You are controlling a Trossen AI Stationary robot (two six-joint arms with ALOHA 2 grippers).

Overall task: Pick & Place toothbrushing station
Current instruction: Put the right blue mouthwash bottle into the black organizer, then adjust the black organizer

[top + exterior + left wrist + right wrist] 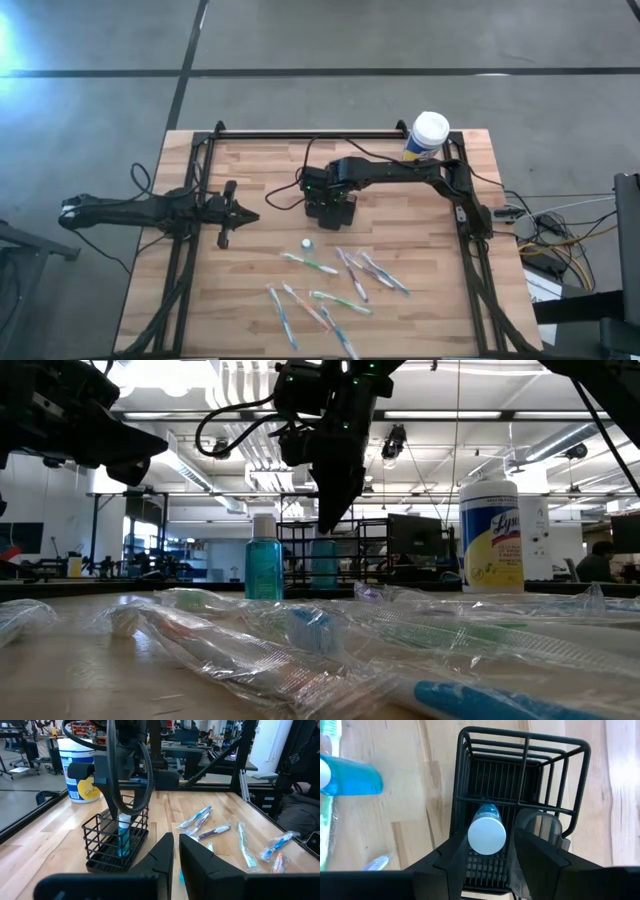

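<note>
Right gripper [492, 847]: directly above holder [520, 780], fingers parted on either side of white-capped blue bottle [486, 832] standing upright in one compartment; whether they press it, cannot tell. Holder: mid-table, near canister [428, 135]. Left gripper [176, 851]: shut, empty, waiting to the left. Toothbrushes [345, 275]: loose in wrappers nearer the front. Step: bottle placement. Next, judged: let go, lift straight clear of the wires

We see a white-lidded wipes canister [428, 134] with a yellow label at the table's [250, 300] one o'clock corner, and wrapped toothbrushes [330, 275] scattered around six o'clock (a small blue bottle [263, 568] stands upright nearby).
</note>
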